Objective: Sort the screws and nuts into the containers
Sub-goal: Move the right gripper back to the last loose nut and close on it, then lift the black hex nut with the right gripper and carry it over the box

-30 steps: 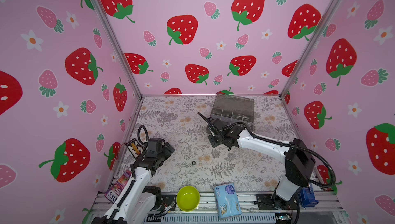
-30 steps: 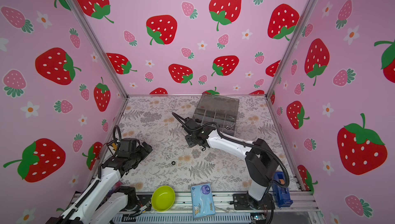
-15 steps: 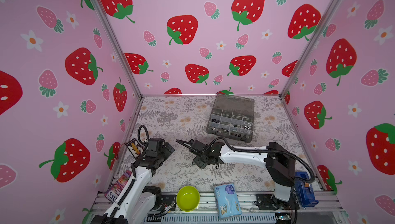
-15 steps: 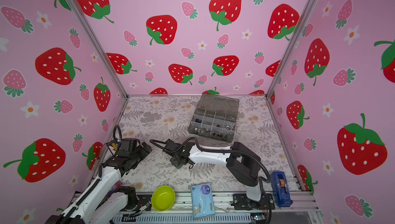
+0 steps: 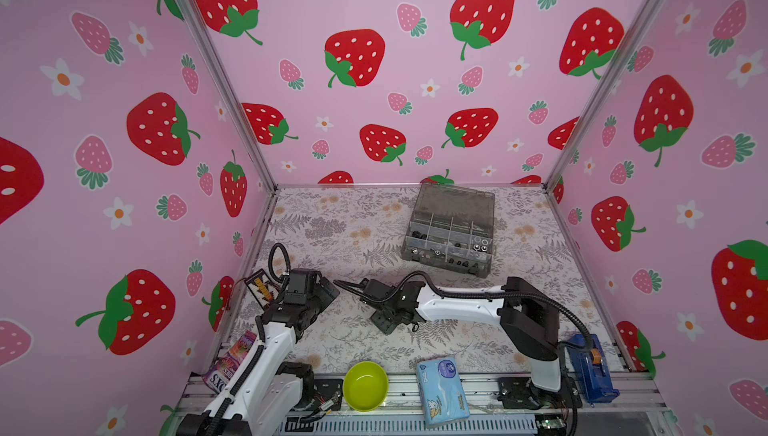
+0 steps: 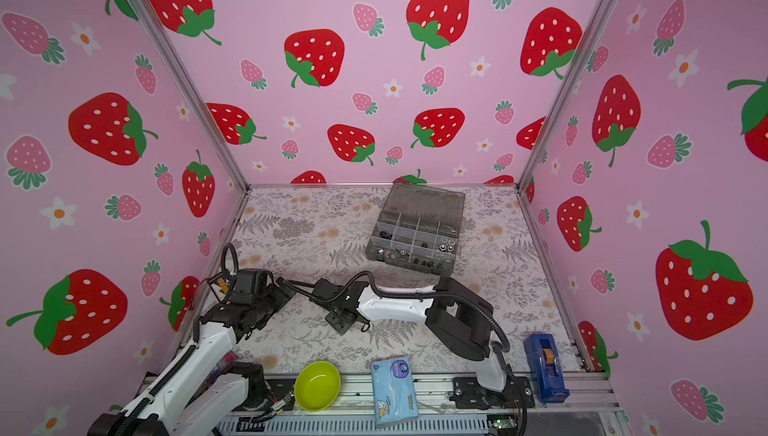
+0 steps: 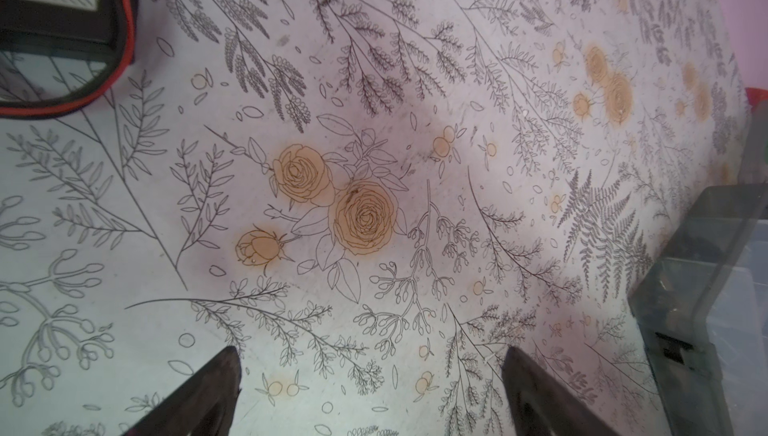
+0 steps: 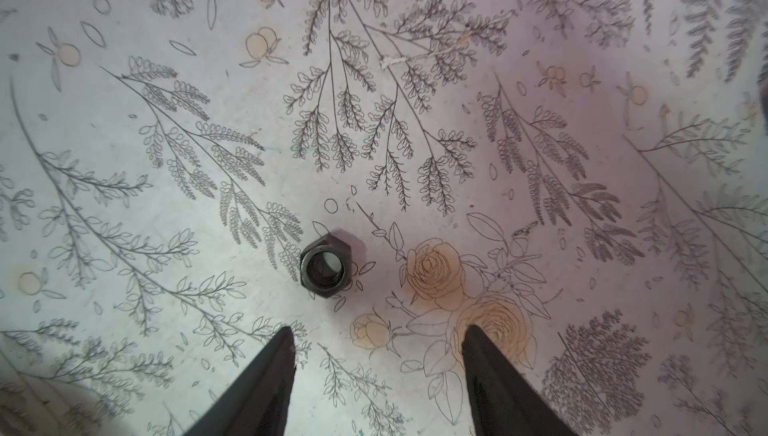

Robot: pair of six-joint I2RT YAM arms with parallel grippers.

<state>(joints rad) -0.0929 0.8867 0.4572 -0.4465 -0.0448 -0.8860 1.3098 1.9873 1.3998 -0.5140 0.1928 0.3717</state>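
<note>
The right arm lies low across the worktop's front middle; the right gripper (image 8: 378, 340), half-spread and empty, points down near a black hex nut (image 8: 326, 265).

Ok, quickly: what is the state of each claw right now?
Left claw: open, holding nothing.
Right claw: open, holding nothing; the small dark metal hex nut lies loose, untouched.

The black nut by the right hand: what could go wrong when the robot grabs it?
The nut lies flat, ahead of the open right hand and nearer one finger, so closing may nudge it away instead of pinching it. Being tiny, it could slip out on the way to the organizer box, a short way behind the nut.
</note>
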